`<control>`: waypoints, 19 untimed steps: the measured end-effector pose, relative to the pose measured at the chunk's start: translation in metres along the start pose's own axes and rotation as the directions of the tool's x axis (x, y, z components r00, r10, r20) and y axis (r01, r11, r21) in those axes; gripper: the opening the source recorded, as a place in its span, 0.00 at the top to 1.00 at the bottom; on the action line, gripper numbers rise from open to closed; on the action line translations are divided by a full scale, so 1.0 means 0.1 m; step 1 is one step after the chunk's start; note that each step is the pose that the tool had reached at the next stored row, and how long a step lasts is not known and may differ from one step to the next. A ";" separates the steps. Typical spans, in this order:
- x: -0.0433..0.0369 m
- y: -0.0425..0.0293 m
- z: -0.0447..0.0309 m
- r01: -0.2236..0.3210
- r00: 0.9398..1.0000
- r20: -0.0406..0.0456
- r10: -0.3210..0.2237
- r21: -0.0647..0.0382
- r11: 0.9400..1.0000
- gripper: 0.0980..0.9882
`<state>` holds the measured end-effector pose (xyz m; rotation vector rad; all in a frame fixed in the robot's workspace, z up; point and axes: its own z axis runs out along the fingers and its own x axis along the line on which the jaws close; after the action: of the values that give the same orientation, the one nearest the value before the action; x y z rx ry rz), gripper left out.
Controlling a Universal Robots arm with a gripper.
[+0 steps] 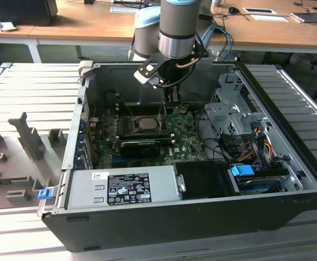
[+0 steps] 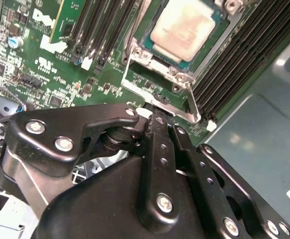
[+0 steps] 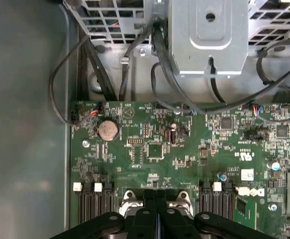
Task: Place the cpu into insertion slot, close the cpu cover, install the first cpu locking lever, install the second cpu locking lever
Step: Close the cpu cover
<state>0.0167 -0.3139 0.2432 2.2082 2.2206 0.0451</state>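
The cpu (image 2: 184, 30) lies flat in its socket on the green motherboard (image 3: 184, 149), pale grey top up; the exterior view shows the cpu (image 1: 146, 123) mid-board. The silvery cpu cover (image 2: 135, 54) stands open, raised on its hinge at the socket's edge nearest the gripper. It shows as a thin bent strip of metal, seen nearly edge-on. My gripper (image 2: 156, 120) is shut, its fingertips pressed together at the outer side of the raised cover; I see nothing between them. In the exterior view the gripper (image 1: 172, 102) hangs at the socket's right side.
The open case holds a grey power supply (image 1: 120, 187) at the front, a metal drive cage (image 1: 231, 109) with cables on the exterior view's right, and a long black card (image 1: 142, 145) in front of the socket. Memory slots (image 2: 95, 25) flank the socket. A coin battery (image 3: 108, 130) sits on the board.
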 end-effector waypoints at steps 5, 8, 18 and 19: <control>0.001 -0.089 0.004 0.000 1.000 0.000 0.000 0.000 1.000 0.99; 0.001 -0.131 0.006 0.000 1.000 0.000 0.000 0.000 1.000 0.99; 0.004 -0.316 0.029 0.000 1.000 0.000 0.000 0.000 1.000 0.99; 0.005 -0.340 0.033 0.000 1.000 0.000 0.000 0.000 1.000 0.99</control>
<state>-0.0172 -0.3135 0.2390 2.2078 2.2204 0.0455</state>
